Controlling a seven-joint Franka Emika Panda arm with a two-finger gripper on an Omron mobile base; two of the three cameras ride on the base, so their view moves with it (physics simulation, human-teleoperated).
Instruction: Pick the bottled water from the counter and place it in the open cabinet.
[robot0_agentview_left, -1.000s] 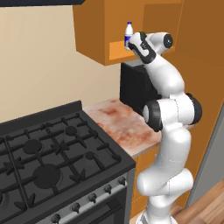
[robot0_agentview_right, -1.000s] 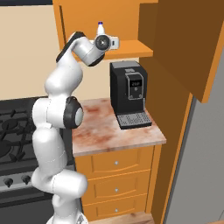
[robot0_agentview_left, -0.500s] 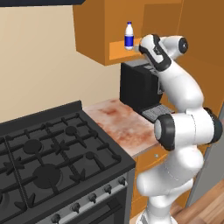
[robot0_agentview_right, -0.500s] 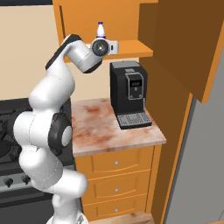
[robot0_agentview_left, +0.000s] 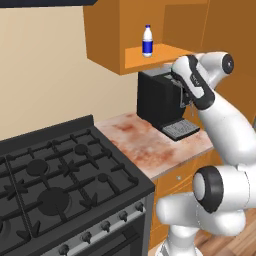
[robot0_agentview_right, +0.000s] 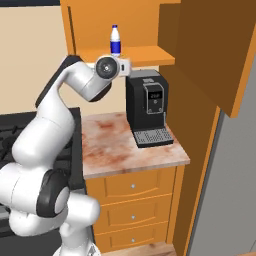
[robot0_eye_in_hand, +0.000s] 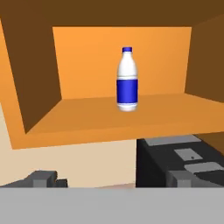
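The bottled water (robot0_eye_in_hand: 127, 81), white with a blue label band, stands upright on the shelf of the open orange cabinet (robot0_eye_in_hand: 87, 118), with nothing touching it. It also shows as the bottled water (robot0_agentview_left: 147, 40) and the bottled water (robot0_agentview_right: 115, 40) on the cabinet (robot0_agentview_left: 165, 52) and the cabinet (robot0_agentview_right: 150, 54). My gripper (robot0_eye_in_hand: 111, 178) is open and empty, drawn back in front of and below the shelf edge. From the base it is the gripper (robot0_agentview_left: 184, 87) and the gripper (robot0_agentview_right: 126, 66), above the coffee machine. The counter is in view.
A black coffee machine (robot0_agentview_right: 147, 107) stands on a short marbled top (robot0_agentview_right: 125, 150) right under the shelf; its top (robot0_eye_in_hand: 179, 159) lies just below my hand. A black stove (robot0_agentview_left: 55, 180) is to the left. The cabinet door (robot0_agentview_right: 210, 45) hangs open on the right.
My hand has pulled back and down from the shelf, away from the bottle. The bottle stays upright on the shelf where it was.
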